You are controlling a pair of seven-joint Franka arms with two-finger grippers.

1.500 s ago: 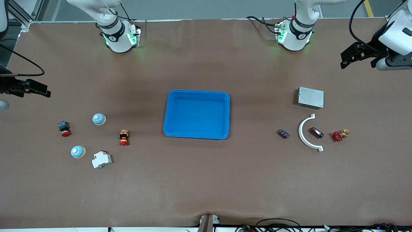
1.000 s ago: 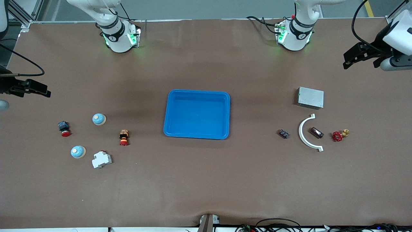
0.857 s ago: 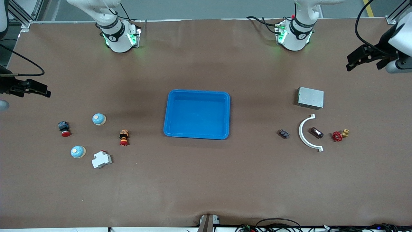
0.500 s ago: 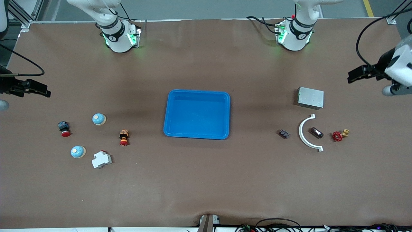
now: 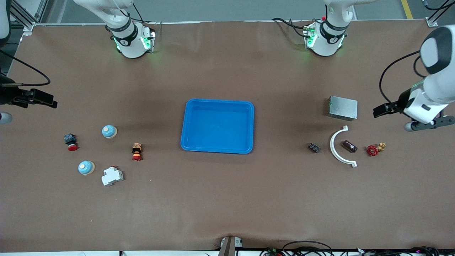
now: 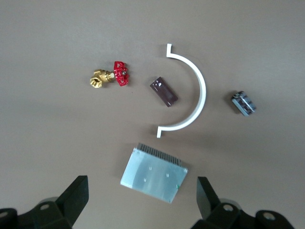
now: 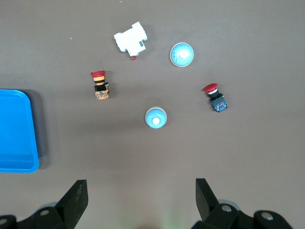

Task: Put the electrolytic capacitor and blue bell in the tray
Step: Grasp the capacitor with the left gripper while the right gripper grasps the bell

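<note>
Nothing in the tray (image 5: 217,101) yet; sits mid-surface, empty. Electrolytic capacitor (image 5: 349,146), a dark brown cylinder lying on its side, at the tray's three o'clock in the front view, tucked inside the curve of a white arc bracket (image 5: 337,153) without touching it. Red-handled valve (image 5: 373,150) just at the capacitor's three o'clock, grey metal box (image 5: 343,108) at its twelve. Two blue bells at the tray's nine o'clock: one (image 5: 109,131) closer to the tray, another (image 5: 86,167) at about seven o'clock from the first.

Left gripper (image 5: 381,111) up in the air over the surface at the grey box's three o'clock, fingers (image 6: 76,193) spread wide and holding nothing. Right gripper (image 5: 48,101) hovering at the right arm's end, at roughly ten o'clock from the closer bell, fingers (image 7: 76,193) likewise spread and empty.

Step in hand, by judgement: bringing the left gripper over the capacitor. Best done by centring above the cylinder, turning the wrist to close across its short width, not along its length. Descend straight down, clear of the bracket and the valve. Pinch gently at mid-body, since a round body may roll away. Lift clear before crossing to the tray.
</note>
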